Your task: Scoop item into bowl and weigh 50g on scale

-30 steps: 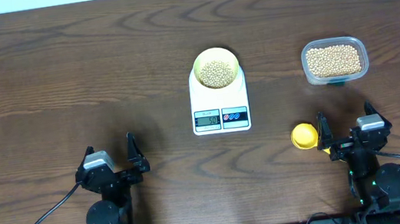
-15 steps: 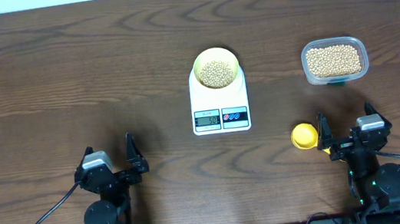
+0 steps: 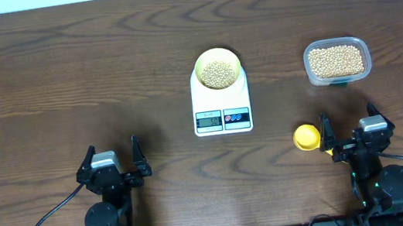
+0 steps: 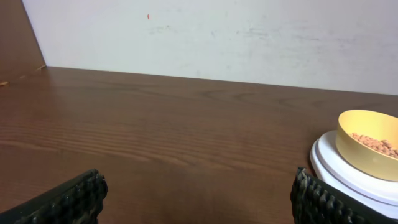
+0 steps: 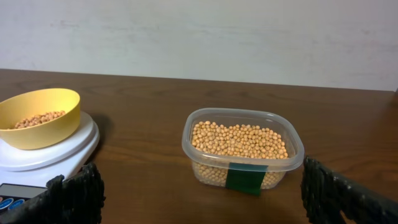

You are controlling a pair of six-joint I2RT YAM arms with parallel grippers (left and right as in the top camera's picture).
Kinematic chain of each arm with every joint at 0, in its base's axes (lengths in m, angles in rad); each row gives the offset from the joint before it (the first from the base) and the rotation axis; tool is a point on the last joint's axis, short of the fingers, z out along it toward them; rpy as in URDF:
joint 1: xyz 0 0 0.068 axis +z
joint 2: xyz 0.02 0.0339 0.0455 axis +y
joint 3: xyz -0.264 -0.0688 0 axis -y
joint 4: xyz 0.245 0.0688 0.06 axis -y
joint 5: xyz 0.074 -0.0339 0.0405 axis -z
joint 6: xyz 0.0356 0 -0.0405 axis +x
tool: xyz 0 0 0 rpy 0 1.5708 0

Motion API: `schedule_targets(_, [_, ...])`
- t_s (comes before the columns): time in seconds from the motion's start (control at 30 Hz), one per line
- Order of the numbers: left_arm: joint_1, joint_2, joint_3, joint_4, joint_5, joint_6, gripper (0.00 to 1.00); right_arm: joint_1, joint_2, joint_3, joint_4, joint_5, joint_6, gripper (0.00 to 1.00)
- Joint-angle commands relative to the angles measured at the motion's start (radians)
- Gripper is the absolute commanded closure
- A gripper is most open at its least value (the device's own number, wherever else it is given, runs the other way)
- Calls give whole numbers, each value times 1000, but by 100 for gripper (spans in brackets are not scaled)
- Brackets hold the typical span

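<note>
The beans (image 3: pixel 218 73) lie in a shallow layer inside the pale-yellow bowl (image 3: pixel 215 52). The bowl stands on the round platform at the far end of the white scale (image 3: pixel 220 101), near the middle of the desk (image 3: pixel 65 84). The scale's display (image 3: pixel 209 120) is lit and faces the arms, but its digits are too small to read.

To the right of the scale, well apart from it, is a clear plastic tub (image 3: pixel 308 65). It is filled with more of the same beans, and a dark green label (image 5: pixel 244 179) is on its near wall. A bright yellow scoop (image 3: pixel 305 137) lies on the desk nearer the arms. It is lower than the right gripper (image 3: pixel 348 121); whether it touches the finger cannot be told.

The right gripper is held up at the near edge with its jaws spread wide, holding nothing. The left gripper (image 3: pixel 110 147) sits at the near-left, well away from the scale, with its jaws also wide and empty.
</note>
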Motion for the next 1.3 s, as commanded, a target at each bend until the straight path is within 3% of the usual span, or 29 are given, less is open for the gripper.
schedule_targets(0.0, [4,-5,-22,-34,-2,21,3,7,-6,-2,-5,6,-8,1])
schedule_targets(1.27, [-11,-5,-22,-32,-10,-6,3,7,-6,-2,-5,6,-8,1])
